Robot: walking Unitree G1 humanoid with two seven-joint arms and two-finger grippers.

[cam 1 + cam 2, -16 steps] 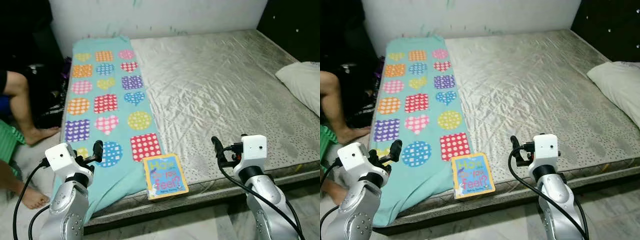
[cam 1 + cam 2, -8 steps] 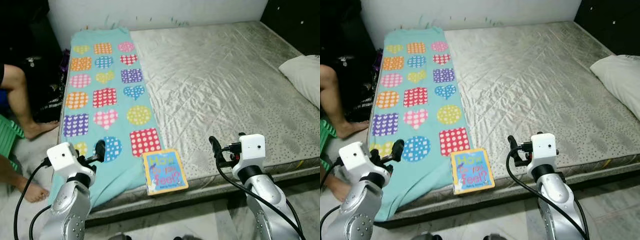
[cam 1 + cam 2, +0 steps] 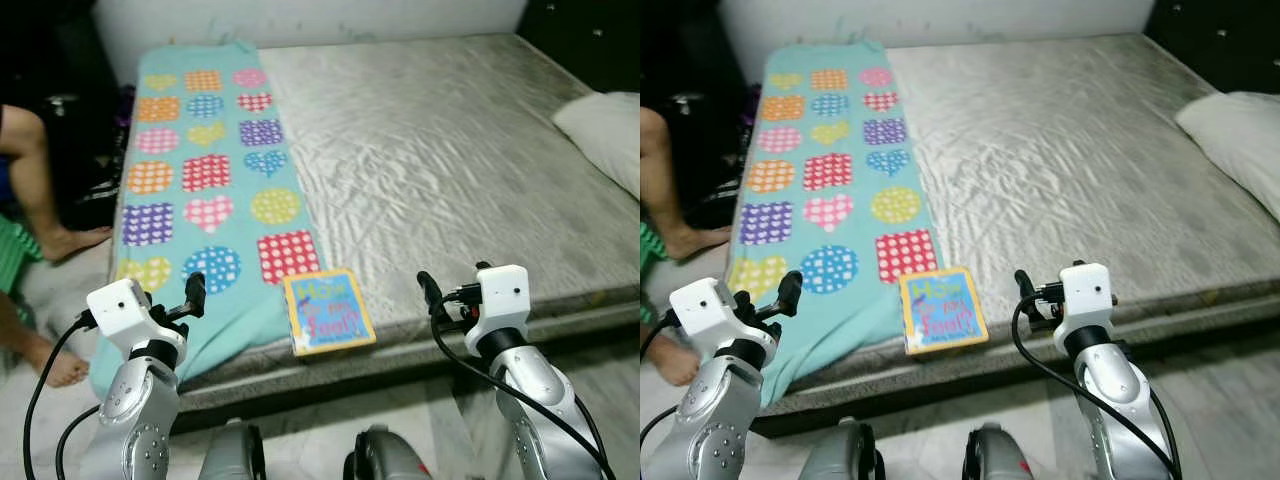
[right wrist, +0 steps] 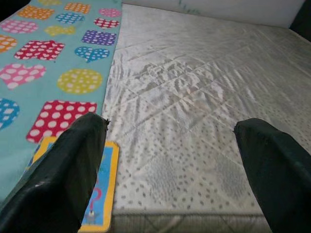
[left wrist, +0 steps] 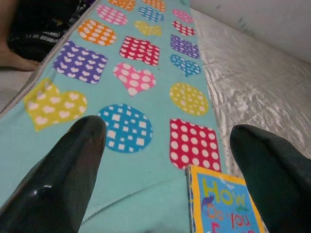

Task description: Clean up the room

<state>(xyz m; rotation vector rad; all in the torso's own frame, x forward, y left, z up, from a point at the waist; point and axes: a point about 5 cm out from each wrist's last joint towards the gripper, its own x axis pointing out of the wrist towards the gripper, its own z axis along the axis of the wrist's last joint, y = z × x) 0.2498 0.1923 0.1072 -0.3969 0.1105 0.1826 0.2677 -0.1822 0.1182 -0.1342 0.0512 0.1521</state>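
A turquoise blanket (image 3: 205, 180) with dotted multicoloured hearts, squares and circles; blue yellow-edged book (image 3: 328, 311); grey mattress (image 3: 440, 150).

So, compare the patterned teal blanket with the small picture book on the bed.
The teal blanket with polka-dot hearts, squares and circles runs the bed's whole length and droops over the near edge; the yellow-bordered blue picture book is small, stiff and lies flat at that edge. The blanket is soft cloth; the book bears lettering. Both are brightly coloured and rest on the grey mattress.
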